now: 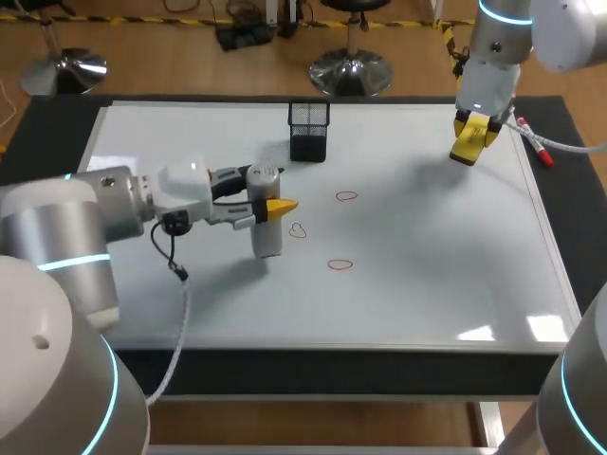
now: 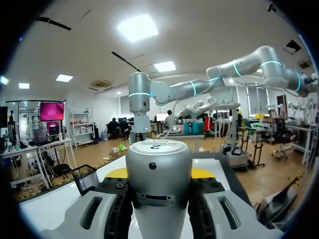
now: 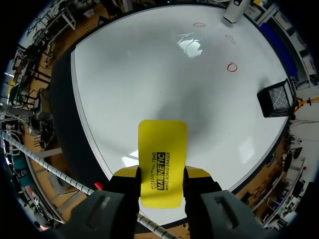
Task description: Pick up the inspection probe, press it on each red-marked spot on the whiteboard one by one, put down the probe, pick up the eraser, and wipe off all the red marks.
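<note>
Yellow fingertips of the left gripper [image 2: 159, 173] press on the inspection probe [image 1: 266, 226] from two sides, clamping it just below its cap. The left arm [image 1: 100, 213] comes in low from the left with its wrist level, so the probe stands upright between the fingers. The probe is a silver-grey cylinder with a flat round top and a small dark dot on its side. I cannot tell whether its lower end touches the whiteboard [image 1: 427, 284]. It is just beside the heart-shaped red mark [image 1: 298, 230], not on it. The far red ring [image 1: 346, 196] lies beyond the heart and the near red ring [image 1: 340, 264] toward the front edge, both apart from the probe.

The right gripper [image 3: 160, 172] is clamped on the yellow eraser [image 3: 162, 147], a flat slab with rounded corners that sticks out past the fingertips. The right arm [image 1: 493, 57] holds it pointing down over the whiteboard's far right corner, clear of the surface, with a soft shadow beneath. A black mesh basket [image 1: 309, 131] stands at the far edge, well apart from both grippers. A red marker [image 1: 537, 144] lies just off the board's right edge, near the right gripper.
</note>
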`<state>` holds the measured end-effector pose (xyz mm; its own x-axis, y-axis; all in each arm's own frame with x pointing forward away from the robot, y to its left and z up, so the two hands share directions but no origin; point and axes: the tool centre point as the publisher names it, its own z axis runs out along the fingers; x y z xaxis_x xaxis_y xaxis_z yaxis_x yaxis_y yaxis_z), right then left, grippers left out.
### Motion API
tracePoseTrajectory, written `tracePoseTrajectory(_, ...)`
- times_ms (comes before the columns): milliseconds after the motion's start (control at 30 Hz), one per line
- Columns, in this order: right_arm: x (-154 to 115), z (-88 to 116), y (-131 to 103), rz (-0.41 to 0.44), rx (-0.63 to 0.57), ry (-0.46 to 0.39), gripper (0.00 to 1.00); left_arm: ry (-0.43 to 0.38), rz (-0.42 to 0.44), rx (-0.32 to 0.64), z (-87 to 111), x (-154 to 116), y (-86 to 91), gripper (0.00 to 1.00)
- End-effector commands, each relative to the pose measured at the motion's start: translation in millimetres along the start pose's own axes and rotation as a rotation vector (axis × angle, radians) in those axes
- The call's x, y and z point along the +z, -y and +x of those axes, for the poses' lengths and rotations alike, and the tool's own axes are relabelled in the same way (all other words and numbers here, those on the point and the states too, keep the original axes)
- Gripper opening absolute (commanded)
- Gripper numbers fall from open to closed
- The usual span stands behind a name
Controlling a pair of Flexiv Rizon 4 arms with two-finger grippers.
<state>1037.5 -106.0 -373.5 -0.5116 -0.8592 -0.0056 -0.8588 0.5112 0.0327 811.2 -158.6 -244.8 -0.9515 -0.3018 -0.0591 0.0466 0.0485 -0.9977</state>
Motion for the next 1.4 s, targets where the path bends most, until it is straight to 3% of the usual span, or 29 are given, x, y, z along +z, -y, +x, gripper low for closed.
tracePoseTrajectory(33, -1, 0, 1, 0.000, -0.002, -0.004, 0.00, 0.092, 0.003, 0.006, 15.5, -23, 7.1, 0.00)
tracePoseTrajectory(733, -1, 0, 1, 0.000, -0.002, -0.004, 0.00, 0.137, 0.021, 0.014, 36.4, -103, 3.8, 0.00)
tracePoseTrajectory(1000, -1, 0, 1, 0.000, -0.002, -0.004, 0.00, 0.141, 0.019, 0.016, 31.9, -132, 2.2, 0.00)
tracePoseTrajectory(1400, -1, 0, 1, 0.000, -0.002, -0.004, 0.00, 0.151, 0.025, 0.021, 18.2, -152, 0.0, 0.00)
